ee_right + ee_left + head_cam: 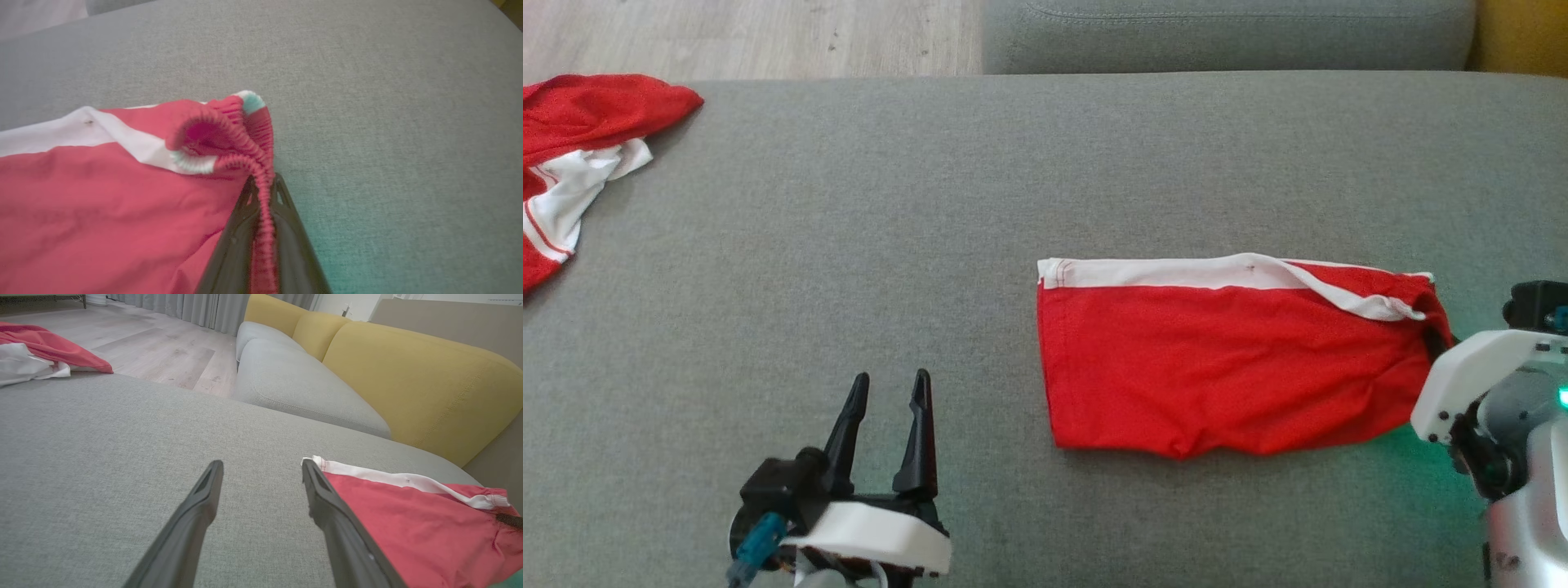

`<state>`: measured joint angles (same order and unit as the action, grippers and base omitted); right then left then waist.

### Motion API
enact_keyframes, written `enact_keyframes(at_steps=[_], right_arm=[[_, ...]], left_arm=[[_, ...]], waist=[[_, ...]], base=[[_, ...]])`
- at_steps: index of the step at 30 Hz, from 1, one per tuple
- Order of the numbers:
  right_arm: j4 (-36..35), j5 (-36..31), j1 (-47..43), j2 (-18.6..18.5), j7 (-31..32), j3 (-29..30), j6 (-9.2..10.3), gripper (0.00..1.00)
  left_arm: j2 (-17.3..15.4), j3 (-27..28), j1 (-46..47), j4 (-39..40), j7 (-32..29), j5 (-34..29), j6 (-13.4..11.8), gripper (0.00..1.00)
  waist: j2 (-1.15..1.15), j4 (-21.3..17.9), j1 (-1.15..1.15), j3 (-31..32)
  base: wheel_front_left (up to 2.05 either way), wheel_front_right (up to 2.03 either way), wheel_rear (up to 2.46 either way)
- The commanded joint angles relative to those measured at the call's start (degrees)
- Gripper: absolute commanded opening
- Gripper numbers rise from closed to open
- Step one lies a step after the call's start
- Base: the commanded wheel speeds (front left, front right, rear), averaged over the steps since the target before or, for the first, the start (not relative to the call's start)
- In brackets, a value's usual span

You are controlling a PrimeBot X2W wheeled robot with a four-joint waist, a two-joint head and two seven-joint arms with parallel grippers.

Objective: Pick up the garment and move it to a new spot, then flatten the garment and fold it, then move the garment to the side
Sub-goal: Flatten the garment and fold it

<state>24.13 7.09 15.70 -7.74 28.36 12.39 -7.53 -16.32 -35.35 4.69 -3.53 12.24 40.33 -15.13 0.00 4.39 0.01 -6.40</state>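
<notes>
One waistband fold [229, 122] of the garment [1217, 359] sits clamped in the right tool [263, 181]; a tug may unfold it. Left tool [890, 380] gapes beside it.

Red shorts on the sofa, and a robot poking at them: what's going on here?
The robot is handling the red shorts, which lie flat on the grey sofa cushion. Its right gripper is shut on the elastic waistband at their right end. Its left gripper is open over bare cushion beside the shorts, holding nothing. Another red and white garment lies crumpled at the far left.
</notes>
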Motion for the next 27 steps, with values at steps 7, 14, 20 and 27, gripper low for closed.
enact_keyframes(at_steps=[7,14,20,27], right_arm=[[-7.69,6.96,-0.96,2.87,1.79,-4.68,0.04,0.00],[-14.35,14.81,-0.91,4.64,2.08,-12.63,0.04,0.00],[-14.21,21.48,0.29,4.84,0.98,-20.73,0.04,0.00],[-9.04,25.25,3.13,4.85,-1.78,-28.64,0.04,0.00]], left_arm=[[-0.65,1.49,2.85,1.27,0.52,-0.38,-0.01,1.00],[-0.62,1.23,3.21,1.21,0.35,-0.35,-0.06,1.00],[-0.29,0.93,3.69,1.12,0.35,-0.25,0.15,1.00],[0.24,0.68,3.96,0.84,0.53,-0.07,0.36,1.00]], waist=[[0.00,-0.43,-0.01,0.17],[0.00,0.23,-0.01,0.34],[0.00,1.73,-0.01,0.28],[0.00,3.84,-0.01,0.01]], base=[[0.00,0.00,0.00],[0.00,0.00,0.00],[0.00,0.00,0.00],[0.00,0.00,0.00]])
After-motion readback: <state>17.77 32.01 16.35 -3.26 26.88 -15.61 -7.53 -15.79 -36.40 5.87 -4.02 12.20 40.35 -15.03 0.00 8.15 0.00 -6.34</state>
